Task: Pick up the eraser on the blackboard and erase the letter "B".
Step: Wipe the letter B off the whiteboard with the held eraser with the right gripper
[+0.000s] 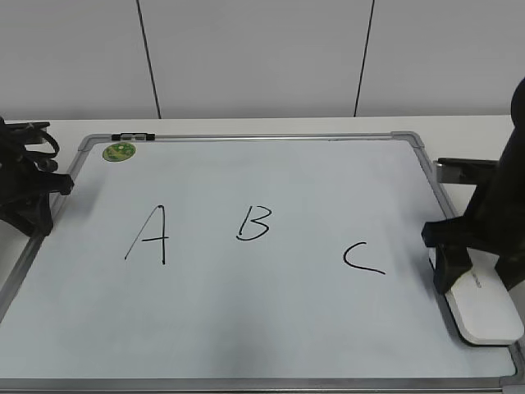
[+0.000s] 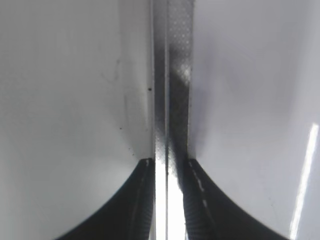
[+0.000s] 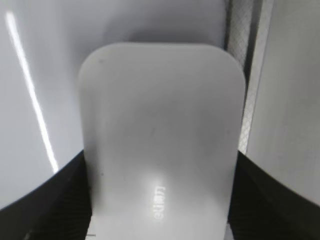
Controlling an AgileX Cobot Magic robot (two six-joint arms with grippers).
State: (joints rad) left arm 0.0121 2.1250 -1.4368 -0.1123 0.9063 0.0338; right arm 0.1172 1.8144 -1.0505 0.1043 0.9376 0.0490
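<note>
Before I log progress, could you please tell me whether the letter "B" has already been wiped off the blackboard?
No, the letter "B" is intact in black marker on the blackboard, between the A and the C.

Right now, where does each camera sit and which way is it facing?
Exterior: in front of the table, looking down at a slant on the blackboard with A, B and C; both arms show at the edges.
Left wrist: on the left arm, looking straight down the board's frame; both fingers of the left gripper straddle it.
Right wrist: on the right arm, looking down on the eraser between the right gripper fingers.
Shared: exterior and right wrist both show the eraser by the board's right frame.
</note>
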